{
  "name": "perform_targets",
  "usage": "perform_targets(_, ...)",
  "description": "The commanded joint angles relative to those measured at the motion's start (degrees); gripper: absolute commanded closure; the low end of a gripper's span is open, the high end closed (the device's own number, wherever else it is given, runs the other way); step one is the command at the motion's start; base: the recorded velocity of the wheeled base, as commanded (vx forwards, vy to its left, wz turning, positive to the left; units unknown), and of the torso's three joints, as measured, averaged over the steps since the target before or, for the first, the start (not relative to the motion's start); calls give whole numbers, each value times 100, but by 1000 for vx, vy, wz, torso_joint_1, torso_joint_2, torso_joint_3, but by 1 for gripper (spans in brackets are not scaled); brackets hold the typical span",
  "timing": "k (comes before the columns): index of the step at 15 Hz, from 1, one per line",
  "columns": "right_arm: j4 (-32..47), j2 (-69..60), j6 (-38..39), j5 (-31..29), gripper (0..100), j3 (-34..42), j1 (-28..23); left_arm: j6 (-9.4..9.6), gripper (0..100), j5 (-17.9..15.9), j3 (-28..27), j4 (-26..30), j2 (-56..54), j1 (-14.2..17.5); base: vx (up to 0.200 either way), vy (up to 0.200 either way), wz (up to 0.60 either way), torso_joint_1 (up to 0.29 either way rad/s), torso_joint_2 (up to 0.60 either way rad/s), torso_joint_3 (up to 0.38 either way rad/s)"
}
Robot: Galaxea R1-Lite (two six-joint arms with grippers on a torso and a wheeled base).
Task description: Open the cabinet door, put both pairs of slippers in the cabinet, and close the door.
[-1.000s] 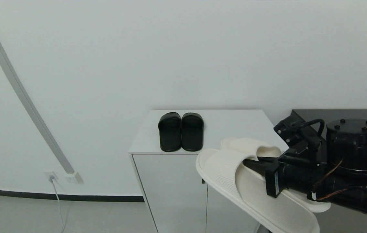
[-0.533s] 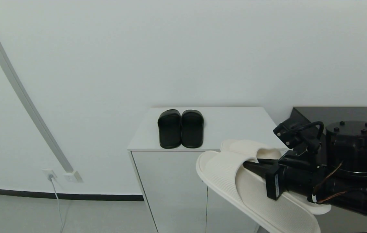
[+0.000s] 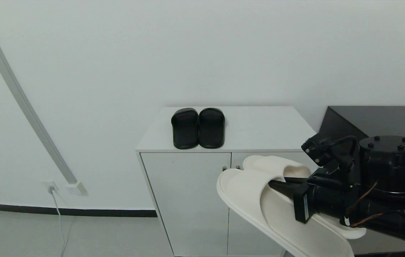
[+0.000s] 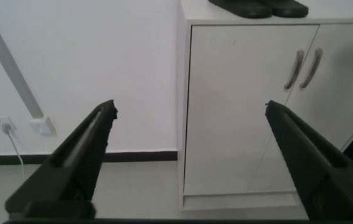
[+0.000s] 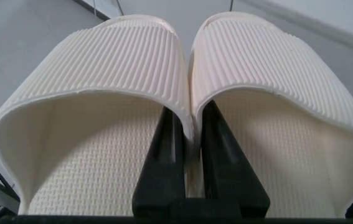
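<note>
On cabinet (image 3: 259, 128): black slippers (image 3: 198, 127) | right pincer (image 3: 277, 182): grips white slippers (image 3: 245, 189)

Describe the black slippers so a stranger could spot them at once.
Find the white two-door cabinet against the wall. On its top, left of middle, sits the pair of black slide slippers. The cream ribbed slippers are instead held by the right claw.

The white slippers (image 3: 249, 189) cover the lower part of the cabinet (image 3: 188, 192) on its right door (image 3: 240, 228) and most of the handles (image 3: 224, 167). Their heels pass behind the right end effector (image 3: 275, 182) and off the lower edge. Its tips are buried between the straps. In the left wrist view, the top edge cuts off the black slippers (image 4: 257, 7), and the cabinet's right side runs out of the picture.
</note>
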Motion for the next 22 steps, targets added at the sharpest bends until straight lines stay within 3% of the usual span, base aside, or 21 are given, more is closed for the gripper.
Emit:
perform_targets(1,-7,40,-1,11,100,41,-1,0,0,-2,2,2,5,4,0,0,0,-227,549,320)
perform_targets(13,-60,-31,-256,11,100,137,16,0,0,-2,-7,2,5,4,0,0,0,-191,516,323)
perform_targets(22,-113,-39,-265,29,100,313,43,0,0,-2,2,2,5,4,0,0,0,-110,464,350)
